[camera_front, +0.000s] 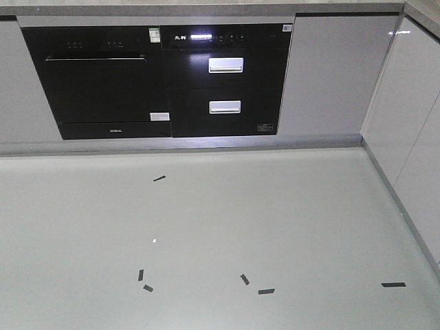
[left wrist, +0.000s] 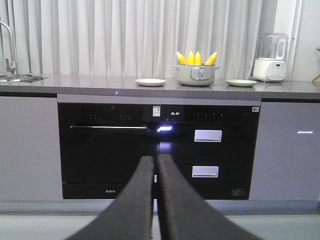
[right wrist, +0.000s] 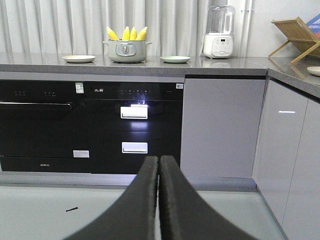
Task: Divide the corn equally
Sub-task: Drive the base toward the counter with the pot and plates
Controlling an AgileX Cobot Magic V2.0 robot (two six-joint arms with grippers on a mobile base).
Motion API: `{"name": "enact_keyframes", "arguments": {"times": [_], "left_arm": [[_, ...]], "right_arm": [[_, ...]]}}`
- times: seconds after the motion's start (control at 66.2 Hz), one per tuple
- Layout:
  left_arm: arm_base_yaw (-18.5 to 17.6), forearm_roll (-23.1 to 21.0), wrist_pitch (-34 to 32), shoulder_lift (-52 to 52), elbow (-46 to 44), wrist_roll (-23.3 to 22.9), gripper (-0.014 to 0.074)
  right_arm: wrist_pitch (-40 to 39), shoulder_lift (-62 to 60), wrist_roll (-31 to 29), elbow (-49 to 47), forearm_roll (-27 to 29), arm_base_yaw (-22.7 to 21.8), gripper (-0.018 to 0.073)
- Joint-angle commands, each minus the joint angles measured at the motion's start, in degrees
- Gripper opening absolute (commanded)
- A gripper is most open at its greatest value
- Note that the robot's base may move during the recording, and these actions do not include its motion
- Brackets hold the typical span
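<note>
On the far counter [left wrist: 100, 83], corn [left wrist: 196, 58] stands in a pot [left wrist: 196, 75] between two plates [left wrist: 150, 82], ready for sharing out; left gripper [left wrist: 154, 161] and right gripper [right wrist: 159, 161] sit closed, empty

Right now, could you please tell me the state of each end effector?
Left end effector: closed, holding nothing.
Right end effector: closed, holding nothing.

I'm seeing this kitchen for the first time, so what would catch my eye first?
The yellow corn stands in a grey pot on the counter, between a cream plate and a green plate. Below are black appliances with a glowing display. The left gripper and right gripper, both shut, point at them.
</note>
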Motion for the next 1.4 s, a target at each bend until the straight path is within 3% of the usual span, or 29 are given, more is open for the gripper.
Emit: {"name": "enact_keyframes", "arguments": {"times": [0.0,1.389], "left_arm": [[0.20,-0.42,-4.50,-0.91,-0.92,-0.07,-0.0006],[0.20,-0.42,-4.50,-0.91,-0.92,-0.07,-0.0006]], "right_arm": [[-3.91,-0.44,-0.21,0.46,-0.18,-0.24,-0.0006],[-3.98,-0.44,-0.21,0.46,-0.18,-0.24,-0.0006]]}}
